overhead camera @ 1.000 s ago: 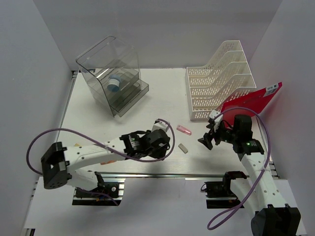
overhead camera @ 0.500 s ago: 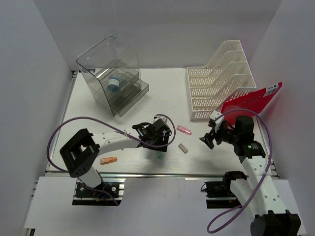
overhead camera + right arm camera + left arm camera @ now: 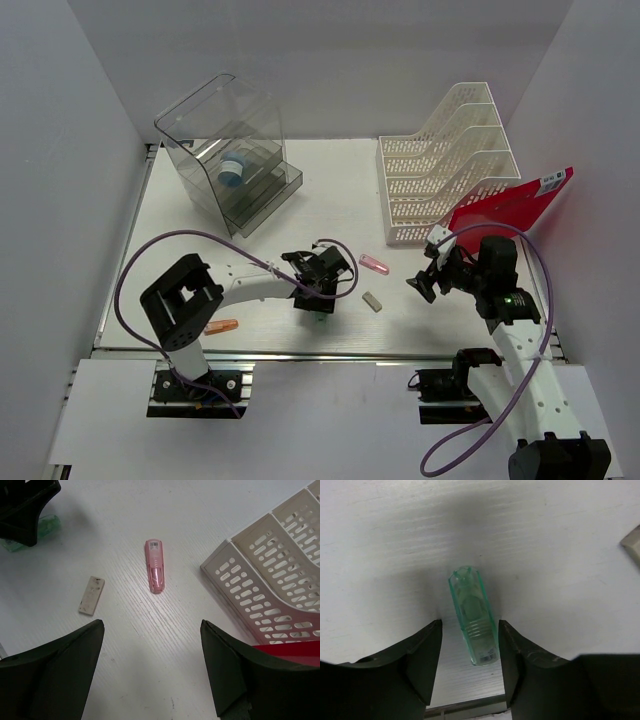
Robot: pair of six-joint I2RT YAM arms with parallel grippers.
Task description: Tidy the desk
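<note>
Table (image 3: 330, 190) under both arms, barely sorted tbh. Orange marker (image 3: 222, 326) at near edge. Left pincer (image 3: 470, 626) part-open, straddling green cap (image 3: 470, 602), not gripping. Eraser (image 3: 91, 595), pink cap (image 3: 156, 572) loose. Right pincer (image 3: 151, 625) wide, empty. Rack (image 3: 440, 170), drawer box (image 3: 225, 160) at back, waiting.

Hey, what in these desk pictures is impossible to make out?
- Top view: green clear piece mostly hidden under the left gripper.
- Top view: blue-white item inside the clear drawer box, too small to identify.
- Right wrist view: label on the pink piece, too small to read.
</note>
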